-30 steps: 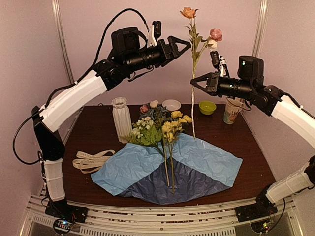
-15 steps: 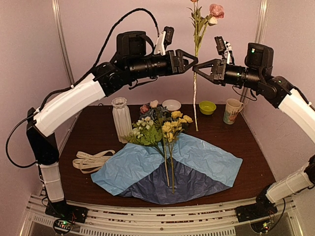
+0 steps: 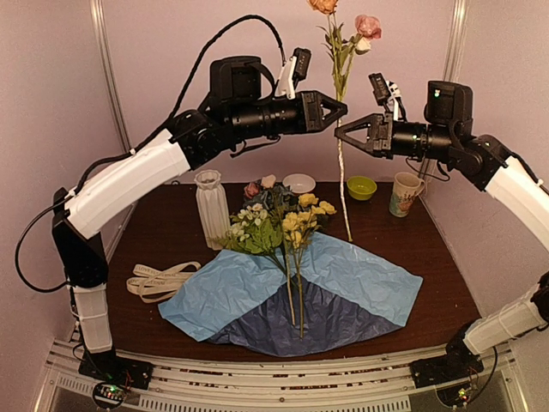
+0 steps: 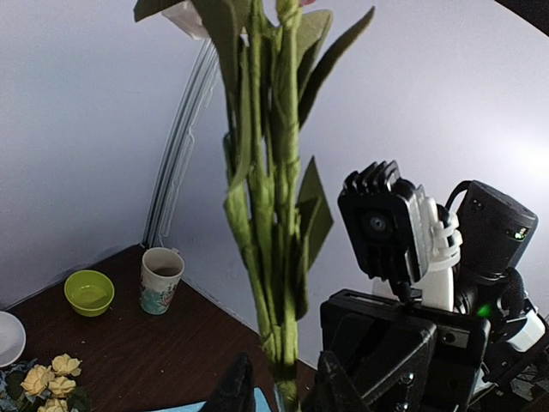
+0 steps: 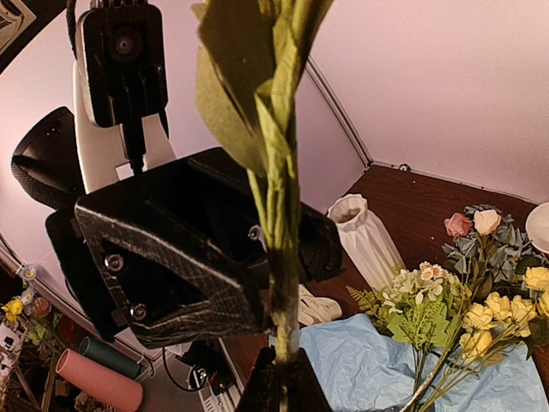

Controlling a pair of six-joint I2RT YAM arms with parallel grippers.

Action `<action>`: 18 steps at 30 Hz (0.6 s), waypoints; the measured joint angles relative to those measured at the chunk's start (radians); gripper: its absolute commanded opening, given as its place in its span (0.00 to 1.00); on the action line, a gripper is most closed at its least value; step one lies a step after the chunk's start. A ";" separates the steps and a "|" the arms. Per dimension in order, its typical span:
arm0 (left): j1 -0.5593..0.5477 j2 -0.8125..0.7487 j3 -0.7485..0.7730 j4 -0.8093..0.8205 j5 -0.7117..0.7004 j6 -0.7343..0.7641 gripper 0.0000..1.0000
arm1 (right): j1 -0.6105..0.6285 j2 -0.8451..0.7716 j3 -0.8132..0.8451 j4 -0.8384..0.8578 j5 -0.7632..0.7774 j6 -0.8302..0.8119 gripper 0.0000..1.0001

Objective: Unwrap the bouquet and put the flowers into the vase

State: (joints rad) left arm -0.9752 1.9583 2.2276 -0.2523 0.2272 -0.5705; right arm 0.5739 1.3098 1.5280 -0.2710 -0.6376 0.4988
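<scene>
Pink walls [image 3: 51,86], brown table [image 3: 163,232]; right claw [image 3: 338,137] pinches the flowers [image 3: 368,26], left claw [image 3: 342,109] spread around them.

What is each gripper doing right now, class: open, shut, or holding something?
Left gripper: open, fingers straddling the flower stems with gaps either side.
Right gripper: shut on the same flower stems.

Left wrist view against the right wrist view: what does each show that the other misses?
Only the left wrist view: the green bowl and the mug beside it. Only the right wrist view: the white vase and the pink rose. Both: the green stems held upright close to the lens, and the yellow flowers lying below.
</scene>
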 measured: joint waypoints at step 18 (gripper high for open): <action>-0.008 0.009 0.011 0.003 0.012 -0.013 0.00 | 0.034 -0.016 0.000 -0.039 0.029 -0.039 0.00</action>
State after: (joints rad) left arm -0.9836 1.9675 2.2391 -0.2493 0.2394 -0.5835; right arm 0.6079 1.2942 1.5280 -0.3096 -0.6083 0.4603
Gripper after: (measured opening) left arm 0.024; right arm 0.029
